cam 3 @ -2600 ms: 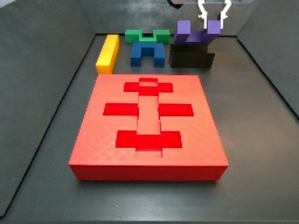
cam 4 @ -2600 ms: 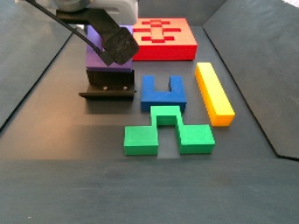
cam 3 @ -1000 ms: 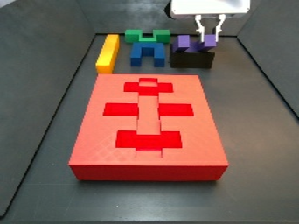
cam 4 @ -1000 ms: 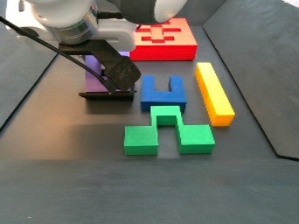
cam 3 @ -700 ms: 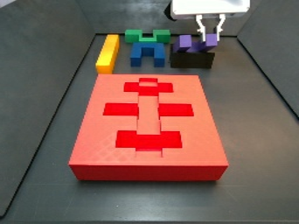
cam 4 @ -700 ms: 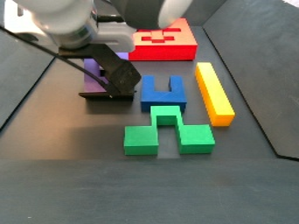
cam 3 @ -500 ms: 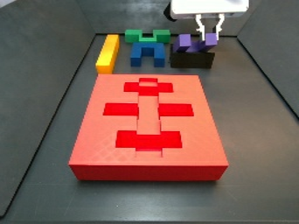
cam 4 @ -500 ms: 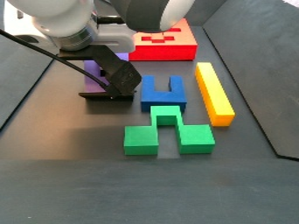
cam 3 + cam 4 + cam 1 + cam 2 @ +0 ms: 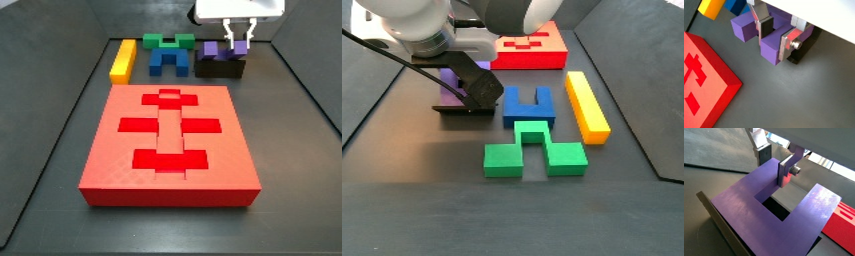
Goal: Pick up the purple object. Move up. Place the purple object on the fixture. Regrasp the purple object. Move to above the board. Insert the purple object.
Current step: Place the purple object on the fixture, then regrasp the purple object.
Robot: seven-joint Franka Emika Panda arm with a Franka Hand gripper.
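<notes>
- Landmark: we take the fixture as our reference. It is a black holder on the dark floor, past the far end of the board.
- Purple object: we see it seated on the fixture with its two prongs up. In a side view it rises just above the fixture's top edge. In another side view only a purple sliver shows behind the arm.
- Gripper: it is directly above the fixture. Its two silver fingers reach down at the purple object, one in the notch and one outside a prong. We judge that prong to be clamped between them, as both wrist views suggest.
- Gripper, side view: both fingers descend from the white wrist body around the purple object's right prong.
- Board: a large red slab with brighter recessed cut-outs, well apart from the fixture on the near side; we log it as unoccupied.
- Blue block: just beside the fixture, lying on the floor.
- Green block: next to the blue block, on the side away from the board.
- Yellow bar: beyond the blue block from the fixture, lying lengthwise on the floor.
</notes>
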